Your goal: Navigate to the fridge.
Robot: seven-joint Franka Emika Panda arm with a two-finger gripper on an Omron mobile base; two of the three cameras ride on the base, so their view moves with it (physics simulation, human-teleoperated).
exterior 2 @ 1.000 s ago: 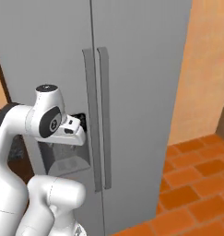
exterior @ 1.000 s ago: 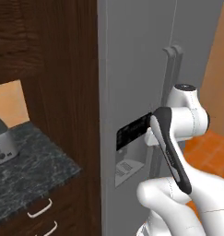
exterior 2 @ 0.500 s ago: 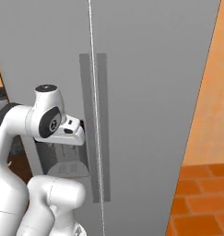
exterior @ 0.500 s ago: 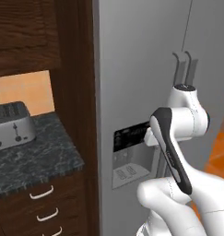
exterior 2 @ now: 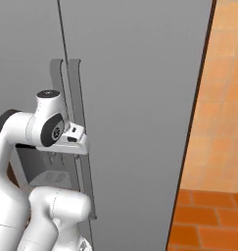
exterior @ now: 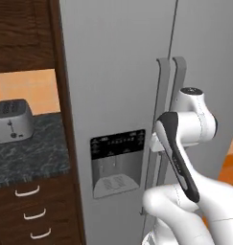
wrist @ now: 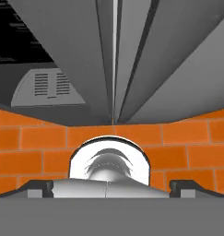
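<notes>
The fridge (exterior: 122, 86) was seen straight ahead and more centred than a second before, so the approach was judged nearly finished, while the gripper (wrist: 111, 186) seemed open and empty, though hardly visible.

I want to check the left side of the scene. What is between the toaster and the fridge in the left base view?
In the left base view, a bare stretch of dark stone counter and a dark wood panel separate the toaster from the fridge.
</notes>
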